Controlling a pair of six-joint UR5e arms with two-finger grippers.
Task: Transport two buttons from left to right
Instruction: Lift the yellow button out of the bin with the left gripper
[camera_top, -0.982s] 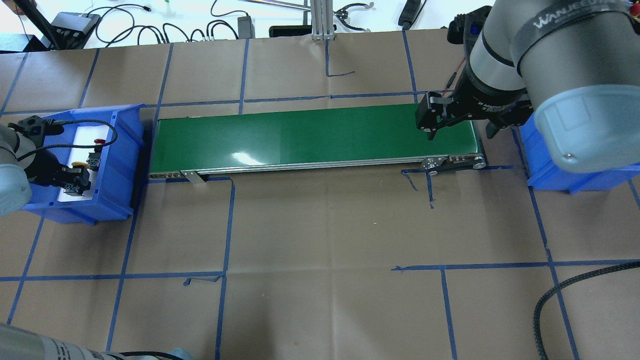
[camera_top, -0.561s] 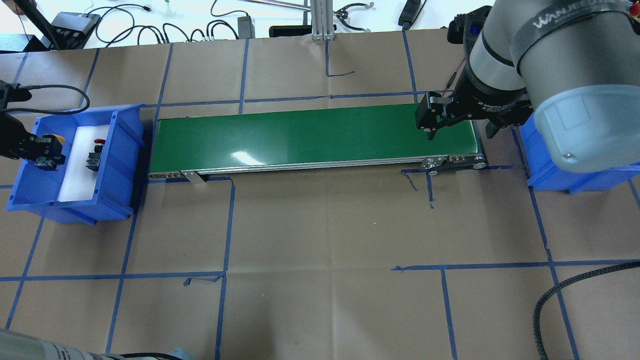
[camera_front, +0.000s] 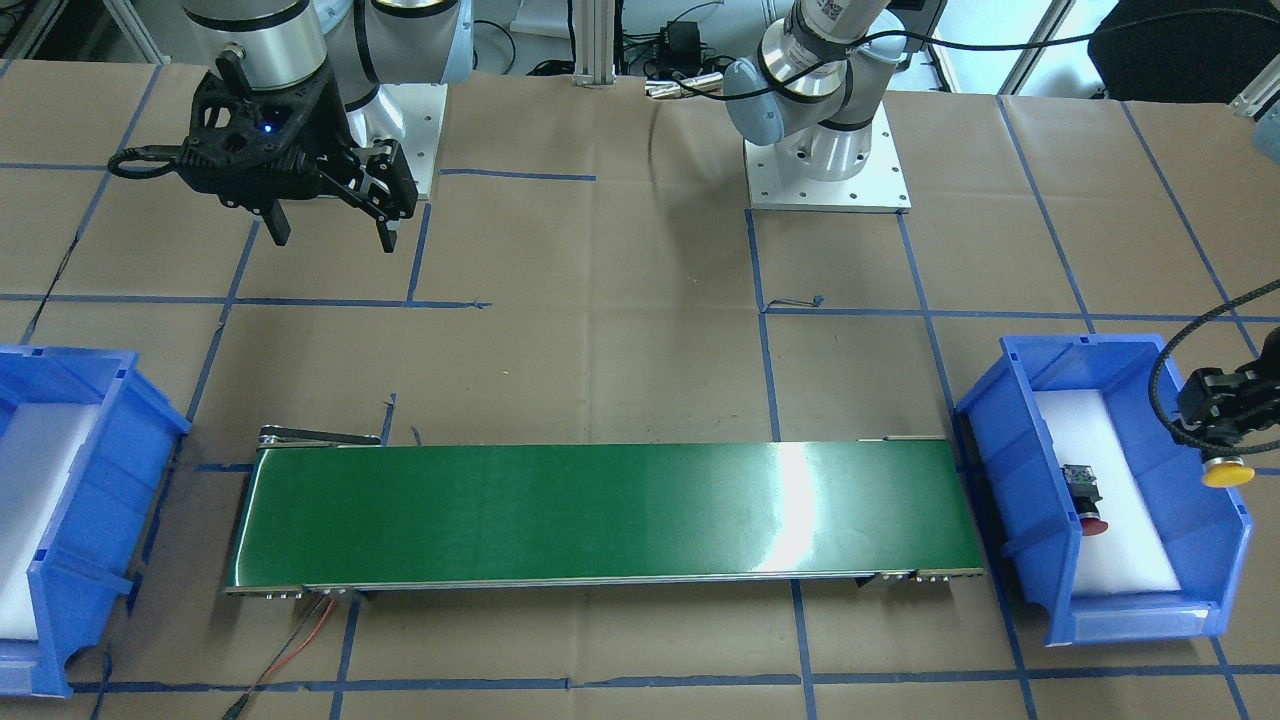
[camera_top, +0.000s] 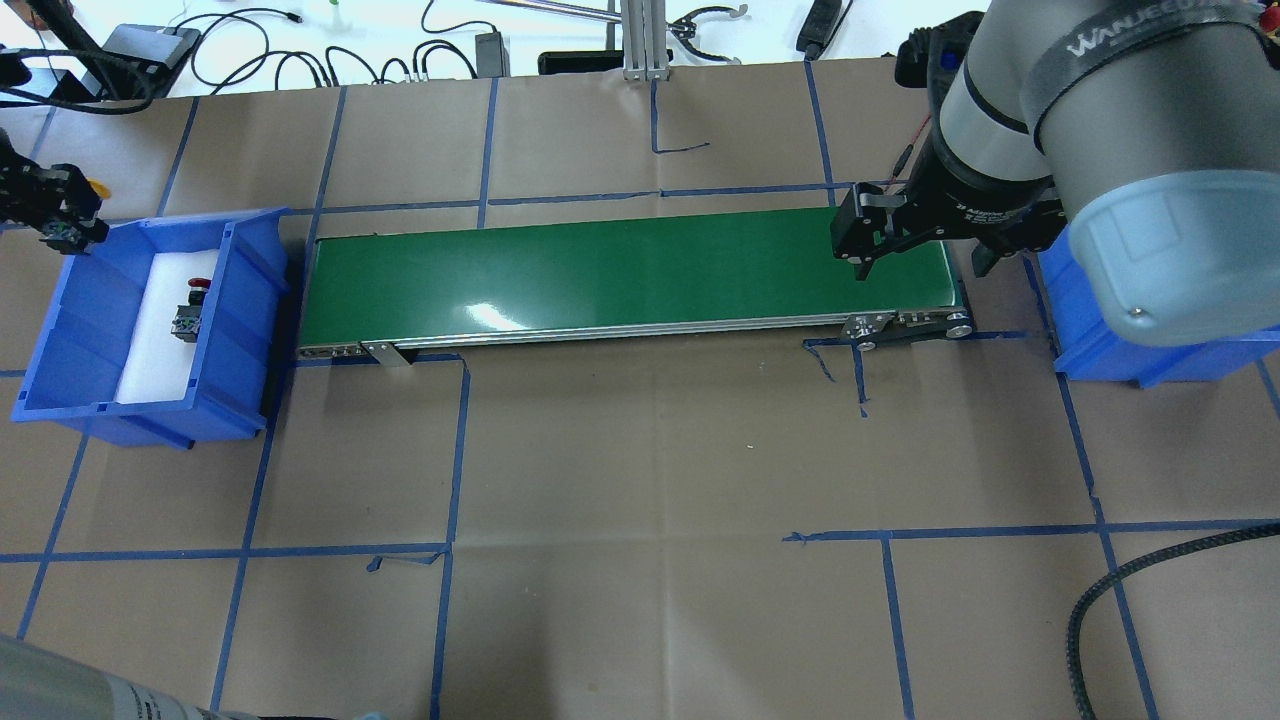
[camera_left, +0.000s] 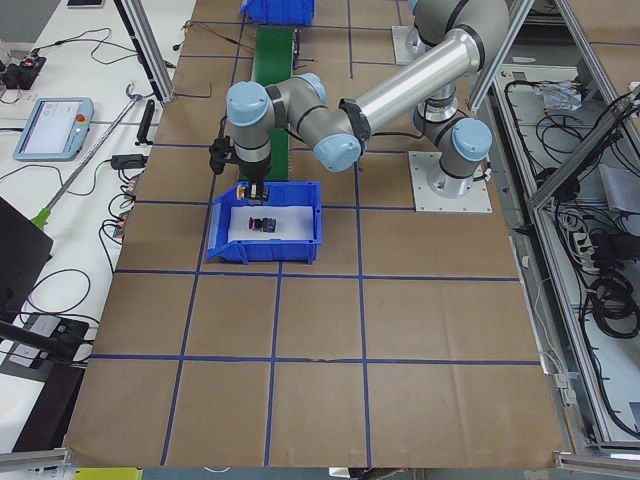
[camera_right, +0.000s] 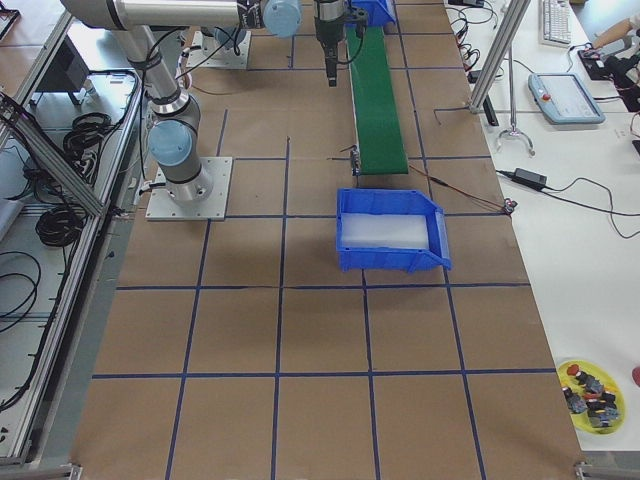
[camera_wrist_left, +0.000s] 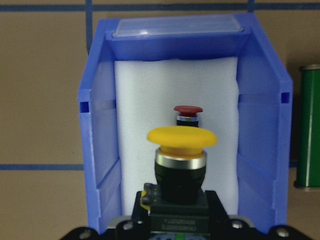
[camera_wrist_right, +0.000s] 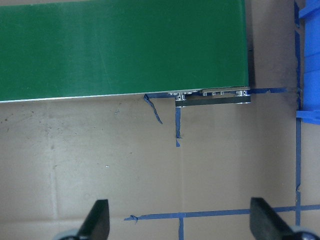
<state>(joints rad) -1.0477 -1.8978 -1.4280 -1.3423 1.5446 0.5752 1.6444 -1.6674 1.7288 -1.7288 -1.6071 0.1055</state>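
The left gripper (camera_front: 1222, 435) pinches the yellow button (camera_wrist_left: 181, 150) by its black body, raised clear of the blue bin (camera_wrist_left: 100, 150). The red button (camera_wrist_left: 188, 112) lies inside on white foam. The right gripper (camera_wrist_right: 180, 222) hangs spread wide above the tabletop (camera_wrist_right: 60, 165).

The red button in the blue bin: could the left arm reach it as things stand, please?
Probably not yet: the left pincer is shut on the yellow button. Otherwise the way looks free: the red button lies uncovered on white foam.
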